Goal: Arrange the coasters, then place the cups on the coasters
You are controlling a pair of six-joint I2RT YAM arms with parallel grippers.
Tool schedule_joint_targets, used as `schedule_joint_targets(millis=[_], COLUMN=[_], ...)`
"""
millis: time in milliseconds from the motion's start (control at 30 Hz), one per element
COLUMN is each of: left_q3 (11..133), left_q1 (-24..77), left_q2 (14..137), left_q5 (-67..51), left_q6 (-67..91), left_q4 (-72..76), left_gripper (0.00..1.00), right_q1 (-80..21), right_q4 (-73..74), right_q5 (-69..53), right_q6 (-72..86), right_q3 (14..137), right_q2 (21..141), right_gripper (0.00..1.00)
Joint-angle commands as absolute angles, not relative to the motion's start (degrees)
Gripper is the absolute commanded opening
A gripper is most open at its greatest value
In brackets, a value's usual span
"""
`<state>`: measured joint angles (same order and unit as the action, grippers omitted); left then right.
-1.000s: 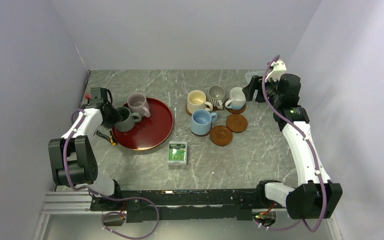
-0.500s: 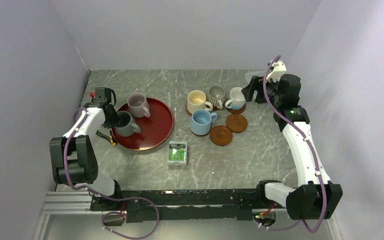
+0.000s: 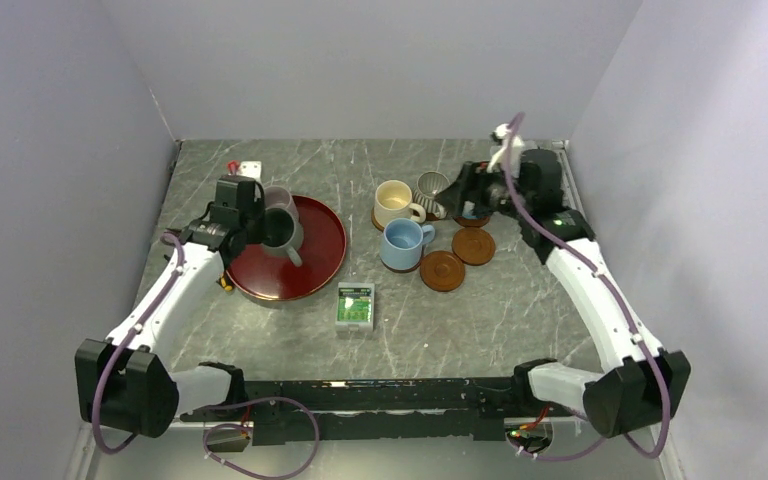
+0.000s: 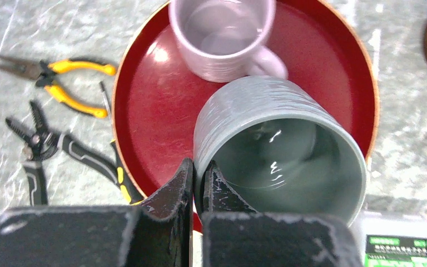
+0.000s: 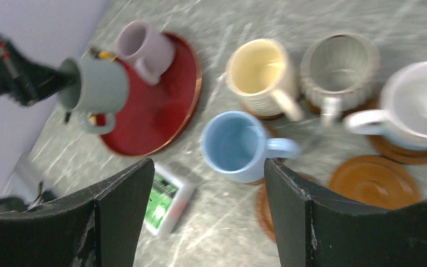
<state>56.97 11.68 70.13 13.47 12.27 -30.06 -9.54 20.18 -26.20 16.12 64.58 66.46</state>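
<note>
My left gripper (image 4: 200, 167) is shut on the rim of the grey-green cup (image 4: 278, 150), one finger inside and one outside. It holds that cup (image 3: 280, 228) above the dark-red tray (image 4: 144, 111), in front of the mauve cup (image 4: 222, 33). My right gripper (image 5: 207, 164) is open above the cup cluster. The cream cup (image 5: 258, 69), striped cup (image 5: 339, 67), white cup (image 5: 422, 105) and light blue cup (image 5: 233, 144) each stand on coasters. One bare coaster (image 5: 375, 181) lies right of the blue cup, and another (image 3: 442, 270) lies in front of it.
A green-and-white box (image 3: 356, 307) lies on the marble table in front of the tray. Yellow-handled pliers (image 4: 61, 83) and a black tool (image 4: 50, 150) lie left of the tray. A small white block (image 3: 250, 168) sits on my left wrist.
My left gripper has shut on the grey-green cup's rim and carried it up and to the right over the tray. My right arm has swung left over the white cup.
</note>
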Motion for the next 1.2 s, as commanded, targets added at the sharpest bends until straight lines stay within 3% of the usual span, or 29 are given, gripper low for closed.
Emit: schedule_joint_targets(millis=[0,300,767,967,1167], left_q3=[60.0,61.8,60.9,60.7,60.6], left_q1=[16.1,20.6,22.5,22.8,22.8], left_q2=[67.7,68.8,70.6,70.6,70.5], left_q5=[8.6,-0.1,-2.4,-1.9,-2.7], left_q6=[7.4,6.8,7.2,7.6,7.7], left_q4=[-22.9,-23.0,-25.0,-25.3,-25.1], left_gripper=[0.03,0.03,0.03,0.03,0.03], right_q1=[-19.7,-36.5,-48.5,-51.6,-53.2], right_q4=[18.5,17.3,25.9,30.3,33.7], right_q5=[-24.1,-15.3,0.3,7.9,14.8], right_q6=[19.7,23.3,21.5,20.3,20.1], right_q3=[67.8,76.5,92.1,98.2,101.8], right_q2=[71.5,85.4,101.6,107.9,111.7], right_gripper=[0.76,0.73,0.66,0.5,0.44])
